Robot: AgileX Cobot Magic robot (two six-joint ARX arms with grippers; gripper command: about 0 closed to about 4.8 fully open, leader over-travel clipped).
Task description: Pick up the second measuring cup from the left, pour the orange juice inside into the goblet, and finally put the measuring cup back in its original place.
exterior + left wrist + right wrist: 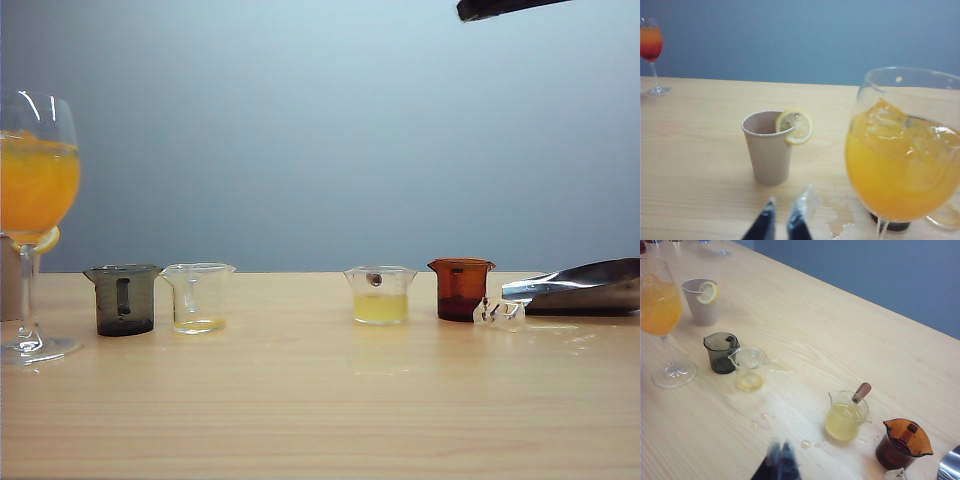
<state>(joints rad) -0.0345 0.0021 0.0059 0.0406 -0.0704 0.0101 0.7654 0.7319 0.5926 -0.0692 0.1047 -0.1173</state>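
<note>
Pale wood makes up the counter [330, 400], the largest thing here, and it carries small wet patches near the cups in the right wrist view; a cup foot set on one of these could slide.

The goblet [35, 200] stands at the far left of the exterior view, its bowl more than half full of orange juice [38, 185] with what looks like ice in it. Tall, narrow-stemmed and top-heavy, it is the thing most easily upset, and the left tool [782, 220] hangs close beside it in the left wrist view, fingers a little apart and holding nothing. A careless sweep of that arm on its way off could clip the bowl or the foot.

Behind the goblet a paper cup [767, 150] with a lemon slice [795, 126] on its rim stands near; it would likely go over too if the goblet fell that way.

The second measuring cup [197, 297] is back in the row, just beside the smoky grey cup [123, 299], upright, with only a thin orange film at the bottom. The two nearly touch, so a nudge to one could shift the other out of place.

Further right, the pale yellow cup [379, 295] and the amber cup [461, 289] stand well clear.

The right tool [780, 460] hovers above the counter near those two, fingers pressed together and empty; lowered blindly, it could knock the pale yellow cup.
</note>
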